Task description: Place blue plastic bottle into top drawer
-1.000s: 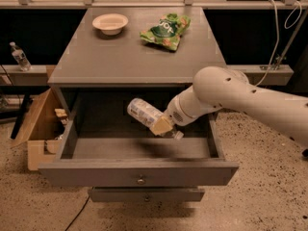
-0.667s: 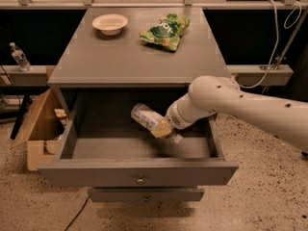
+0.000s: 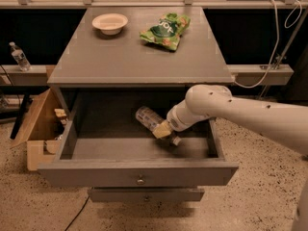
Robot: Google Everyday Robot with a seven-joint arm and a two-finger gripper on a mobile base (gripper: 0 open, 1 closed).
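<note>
The top drawer [image 3: 137, 172] of the grey cabinet stands pulled open, with a small round knob on its front panel. The blue plastic bottle [image 3: 147, 118] lies tilted inside it, its base toward the back left and its cap end down toward the right. My gripper [image 3: 164, 131] reaches in from the right on a white arm and is letting go of the blue plastic bottle near its cap end, low over the drawer floor.
On the cabinet top sit a pale bowl [image 3: 110, 22] and a green snack bag [image 3: 165, 30]. A narrower drawer front [image 3: 146, 195] shows below. A cardboard box [image 3: 39, 129] stands left of the cabinet. A small clear bottle [image 3: 19, 57] stands on the left ledge.
The arm has lowered and pushed deeper into the drawer. The bottle has gone down with it, from above the drawer opening to near the drawer floor.
</note>
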